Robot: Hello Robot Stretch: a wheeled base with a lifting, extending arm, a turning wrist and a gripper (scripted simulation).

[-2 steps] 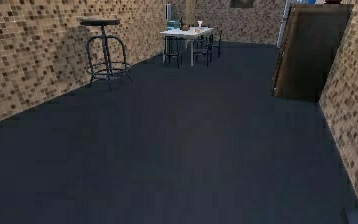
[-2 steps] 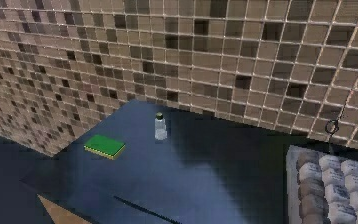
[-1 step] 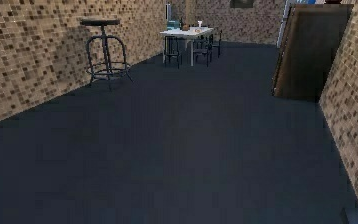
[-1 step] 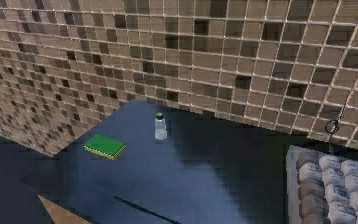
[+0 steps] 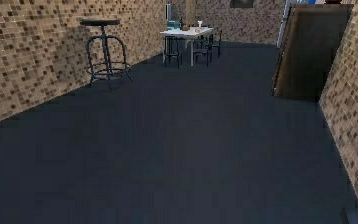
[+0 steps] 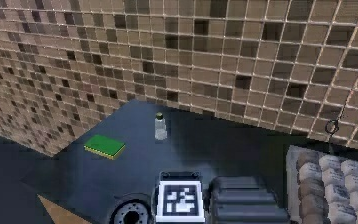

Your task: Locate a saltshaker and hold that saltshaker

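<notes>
A small upright shaker-like thing (image 6: 159,126) with a dark olive-green cap and a greyish body stands on a dark flat surface (image 6: 217,150) close to the tiled wall. At the arm side view's bottom edge sits a white square with black marks (image 6: 181,198). A dark ridged arm part (image 6: 247,202) lies right of it and the gripper's dark rounded body (image 6: 132,212) lies left of it. The gripper's far end cannot be made out, so I cannot tell whether it holds anything. The shaker-like thing stands farther up the picture than the gripper, with bare dark surface between them.
A flat green book-like thing (image 6: 106,147) lies left of the shaker. A grey woven thing (image 6: 332,185) sits at the right, under a wall hook (image 6: 334,127). Ahead are a dark floor, a stool (image 5: 100,48), a white table (image 5: 187,35) with chairs, and a brown cabinet (image 5: 309,52).
</notes>
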